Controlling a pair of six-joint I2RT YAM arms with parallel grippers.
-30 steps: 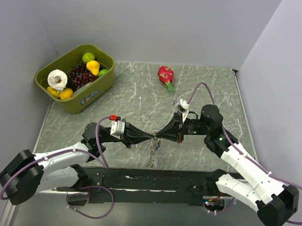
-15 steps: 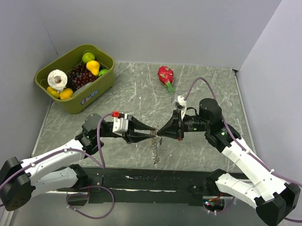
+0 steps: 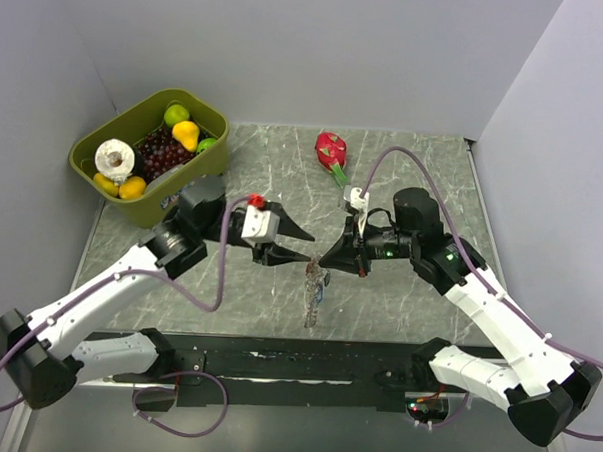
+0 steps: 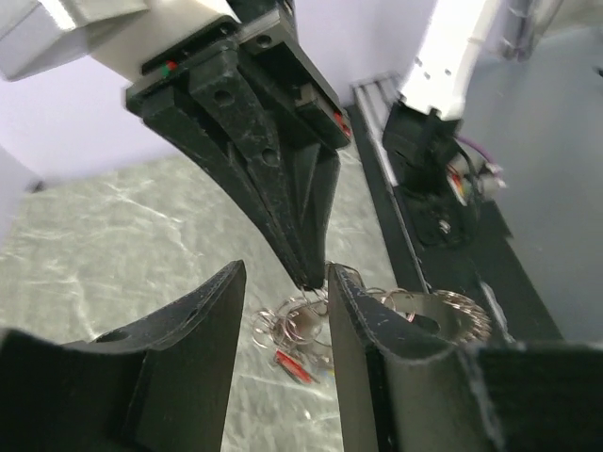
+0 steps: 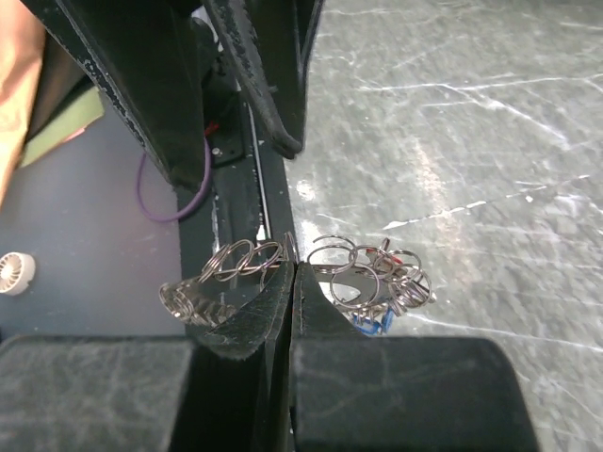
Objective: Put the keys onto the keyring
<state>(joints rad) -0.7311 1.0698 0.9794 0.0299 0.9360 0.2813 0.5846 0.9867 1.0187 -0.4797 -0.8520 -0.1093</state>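
Keyring (image 5: 247, 257) hangs above grey veined tabletop (image 3: 274, 175) between pale walls (image 3: 309, 46).

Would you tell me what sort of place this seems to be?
Likely a robotics lab cell: left arm and right arm bolted at a marble-patterned table, plain grey walls enclosing it, a green bin of fruit as props.

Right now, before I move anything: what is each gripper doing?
Left gripper: open, holding nothing.
Right gripper: closed, pinching the keyring.
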